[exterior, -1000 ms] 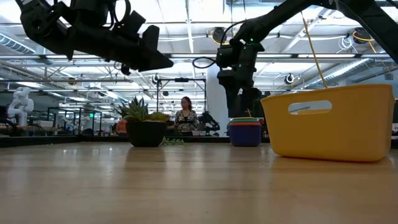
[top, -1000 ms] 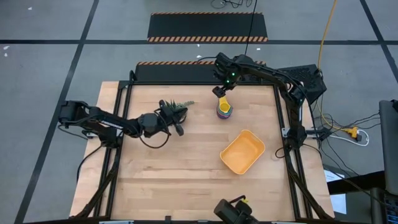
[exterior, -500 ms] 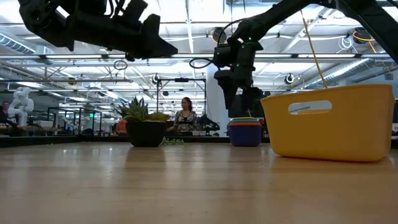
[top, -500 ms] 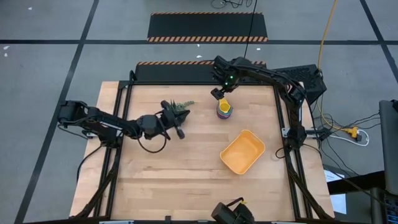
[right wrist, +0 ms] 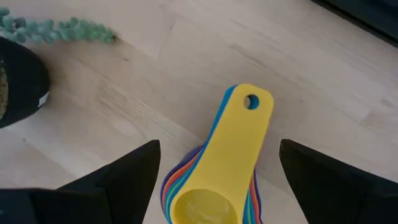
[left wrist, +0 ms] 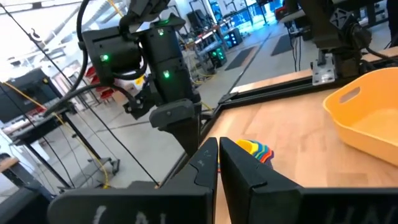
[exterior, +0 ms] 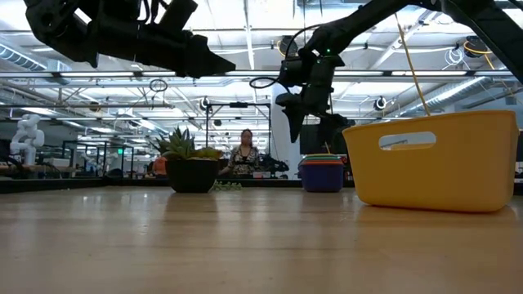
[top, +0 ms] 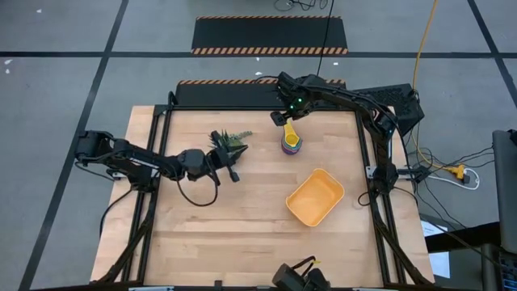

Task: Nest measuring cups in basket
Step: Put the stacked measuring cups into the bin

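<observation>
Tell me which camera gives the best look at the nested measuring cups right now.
The right wrist view: the measuring cups fill it from above, yellow on top, handles fanned, between the open right claw fingers. The high view shows only a small stack beside the basket. The low view shows its side, far off. The left wrist view shows an edge.

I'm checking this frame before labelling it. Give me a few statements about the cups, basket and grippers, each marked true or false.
1. The measuring cups sit nested in one stack on the table. True.
2. The stack is inside the basket. False: it stands on the wood, apart from the basket, which is empty.
3. The right gripper hangs above the stack with its fingers open. True.
4. The yellow cup lies at the bottom of the stack. False: it is on top.
5. The left gripper is shut on a cup. False: it is shut on nothing, beside the potted plant.
</observation>
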`<state>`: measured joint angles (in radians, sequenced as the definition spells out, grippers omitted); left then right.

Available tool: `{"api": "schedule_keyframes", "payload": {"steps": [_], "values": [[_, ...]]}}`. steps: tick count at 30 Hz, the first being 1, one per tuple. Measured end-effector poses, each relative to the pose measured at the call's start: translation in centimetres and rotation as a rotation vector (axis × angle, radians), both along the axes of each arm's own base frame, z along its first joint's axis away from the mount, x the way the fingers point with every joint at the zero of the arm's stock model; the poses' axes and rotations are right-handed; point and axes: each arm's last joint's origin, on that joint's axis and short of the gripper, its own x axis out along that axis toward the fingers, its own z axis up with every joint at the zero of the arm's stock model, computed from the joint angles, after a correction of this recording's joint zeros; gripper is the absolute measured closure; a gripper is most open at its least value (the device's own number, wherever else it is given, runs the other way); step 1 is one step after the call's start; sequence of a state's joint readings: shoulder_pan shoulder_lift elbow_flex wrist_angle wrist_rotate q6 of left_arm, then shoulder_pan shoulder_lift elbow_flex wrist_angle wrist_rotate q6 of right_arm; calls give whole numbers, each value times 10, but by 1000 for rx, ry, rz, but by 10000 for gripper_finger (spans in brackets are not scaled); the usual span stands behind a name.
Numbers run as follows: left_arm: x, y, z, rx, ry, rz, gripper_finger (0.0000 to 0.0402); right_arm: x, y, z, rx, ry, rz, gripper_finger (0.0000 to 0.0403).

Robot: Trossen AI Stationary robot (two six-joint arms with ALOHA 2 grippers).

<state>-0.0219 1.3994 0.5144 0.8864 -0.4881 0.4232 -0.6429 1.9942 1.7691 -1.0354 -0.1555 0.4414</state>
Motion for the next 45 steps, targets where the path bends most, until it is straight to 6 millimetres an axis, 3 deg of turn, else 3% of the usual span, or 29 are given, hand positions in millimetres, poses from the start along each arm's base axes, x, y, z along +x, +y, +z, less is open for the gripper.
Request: {"api": "schedule_keyframes", "payload": {"steps": [13,22,34,45], "values": [[0,-4,-4,19,56,-15,380,11,6,-1,-58,5,-93,80],[-2,-5,-11,26,152,-21,380,23,12,-39,80,88,-84,80],[-9,-5,-5,28,183,-44,380,17,15,-36,71,149,-95,80],[-9,-6,-6,26,195,-66,380,24,21,-38,6,163,-45,80]]}}
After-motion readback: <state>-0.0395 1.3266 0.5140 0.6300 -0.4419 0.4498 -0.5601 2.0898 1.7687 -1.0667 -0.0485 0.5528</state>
